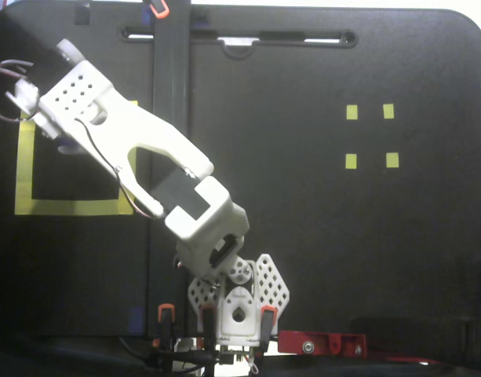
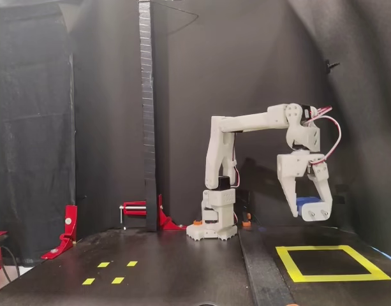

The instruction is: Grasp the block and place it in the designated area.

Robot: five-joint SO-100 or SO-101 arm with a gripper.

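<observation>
- While your arm (image 2: pixel 246 121) stretches out level from its base in the side-on fixed view, the gripper (image 2: pixel 310 213) hangs from the wrist, pointing down and well clear of the table.
- You can see the block (image 2: pixel 305 203), a small blue piece, pinched between the white fingers (image 2: pixel 321 191) near their tips. The jaws are closed on it and it is off the surface.
- In that same view, the designated area (image 2: pixel 291 262), a square outlined in wide yellow tape, lies on the dark table (image 2: pixel 182 268) below the gripper, towards the camera.
- Looking down from the top fixed view, you find the arm (image 1: pixel 146 157) reaching up and to the left. Its wrist end covers the upper left part of the designated area (image 1: pixel 67 206). The block and the fingertips are hidden under the arm here.
- As a judgement: the grasp and lift are done, and the carry looks nearly finished, because the wrist is already over the yellow square.
- What is left for you, judging from these views: lower the block to the black inside of the square, open the jaws, and draw the arm away.
- Four tiny yellow markers (image 1: pixel 369 136) sit far off to the right in the top view, well apart from the arm.
</observation>
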